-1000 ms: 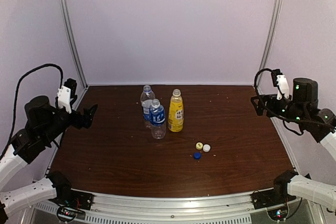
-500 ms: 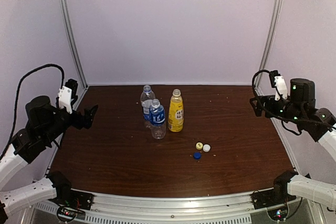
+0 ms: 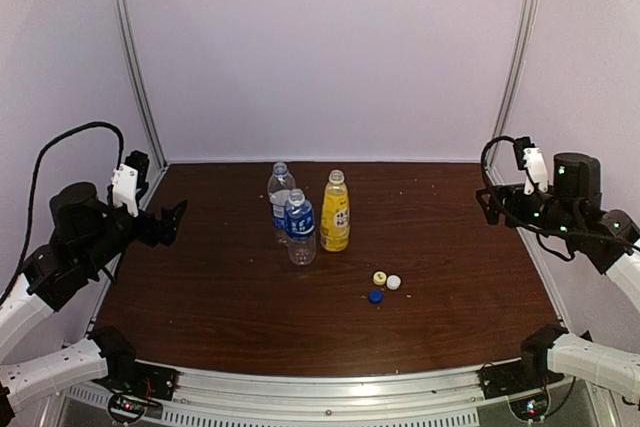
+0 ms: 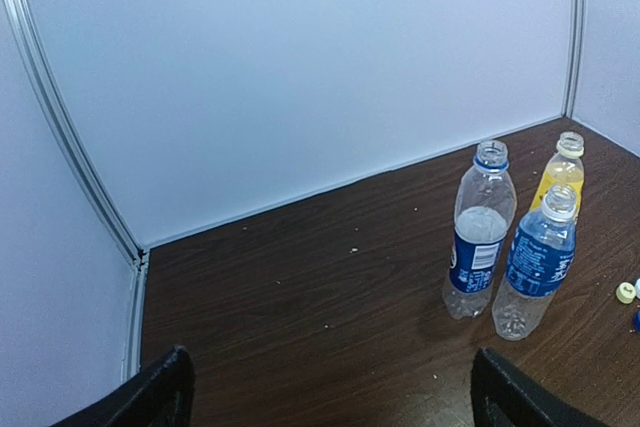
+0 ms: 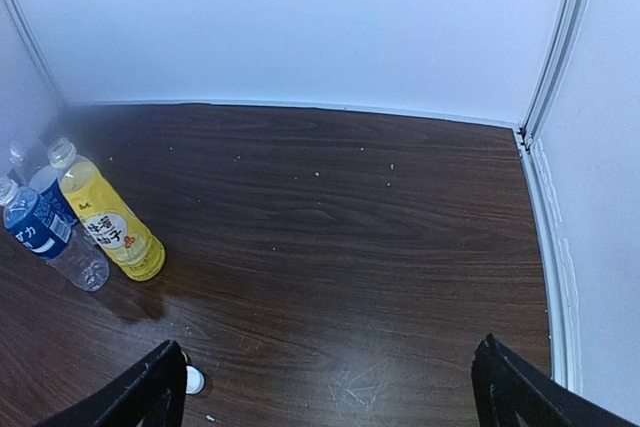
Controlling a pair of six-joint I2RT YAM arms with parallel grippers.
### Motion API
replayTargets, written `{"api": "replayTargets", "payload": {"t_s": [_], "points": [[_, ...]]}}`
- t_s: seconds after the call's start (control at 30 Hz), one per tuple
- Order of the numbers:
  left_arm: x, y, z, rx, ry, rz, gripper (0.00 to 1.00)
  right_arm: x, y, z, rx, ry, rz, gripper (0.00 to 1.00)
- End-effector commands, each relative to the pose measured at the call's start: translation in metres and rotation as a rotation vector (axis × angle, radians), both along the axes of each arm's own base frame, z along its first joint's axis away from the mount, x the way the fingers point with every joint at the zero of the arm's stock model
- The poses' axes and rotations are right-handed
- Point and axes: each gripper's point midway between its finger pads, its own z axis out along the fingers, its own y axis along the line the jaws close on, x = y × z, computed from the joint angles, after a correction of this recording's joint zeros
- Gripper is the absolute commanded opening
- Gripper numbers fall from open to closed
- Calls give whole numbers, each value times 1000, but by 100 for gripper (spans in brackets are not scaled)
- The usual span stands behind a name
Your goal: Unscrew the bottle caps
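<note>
Three bottles stand uncapped at the table's middle back: a taller clear one, a short clear one with a blue label and a yellow one. The yellow cap, white cap and blue cap lie loose on the table in front of them, to the right. My left gripper hovers open at the left edge, holding nothing. My right gripper hovers open at the right edge, also holding nothing.
The dark wood table is walled by white panels with metal corner posts at the back left and right. Small pale crumbs dot the tabletop.
The right arm has barely moved. The left arm, bottles and caps have not visibly moved.
</note>
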Motion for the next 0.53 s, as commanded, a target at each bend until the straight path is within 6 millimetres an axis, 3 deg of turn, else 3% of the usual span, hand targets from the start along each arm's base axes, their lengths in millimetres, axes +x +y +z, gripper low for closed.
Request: {"api": "replayTargets", "payload": {"t_s": [0.0, 0.5], "points": [[1, 1, 1, 6, -5, 10, 98, 1, -3, 1, 7, -19, -17, 100], [2, 4, 2, 12, -5, 24, 98, 2, -3, -3, 12, -1, -21, 100]]}}
